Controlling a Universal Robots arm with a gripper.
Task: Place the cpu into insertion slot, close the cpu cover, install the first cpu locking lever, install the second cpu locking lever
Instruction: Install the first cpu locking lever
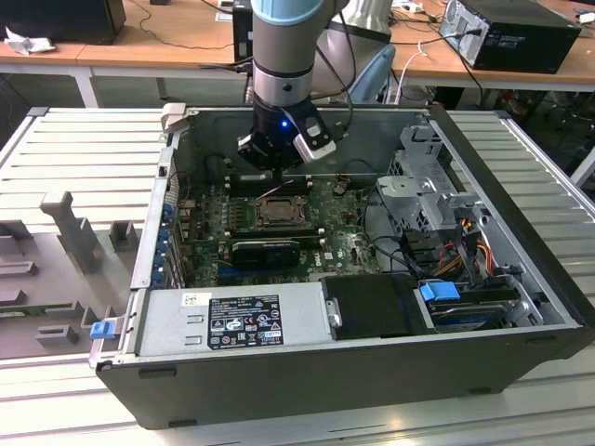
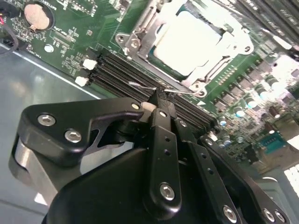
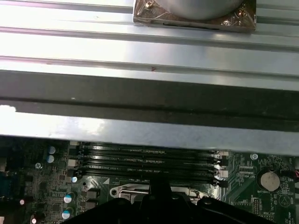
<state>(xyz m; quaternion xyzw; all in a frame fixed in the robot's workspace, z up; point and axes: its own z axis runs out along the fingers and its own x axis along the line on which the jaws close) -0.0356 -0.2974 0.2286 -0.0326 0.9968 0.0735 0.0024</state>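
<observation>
While lying flat, cpu (image 2: 194,39) sits under cpu cover (image 2: 233,44).

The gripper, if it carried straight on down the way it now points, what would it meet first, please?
Probably the thin wire locking lever beside the cpu cover: in the second wrist view the gripper tip sits right at it, with the black memory slots just beneath. Depth is unclear, so contact can't be confirmed.

- Sitting flat in the insertion slot (image 2: 187,44): the cpu (image 2: 189,39), pale metallic face up.
- Lying closed over it: silver cpu cover (image 2: 233,39), framing the chip's edges.
</observation>
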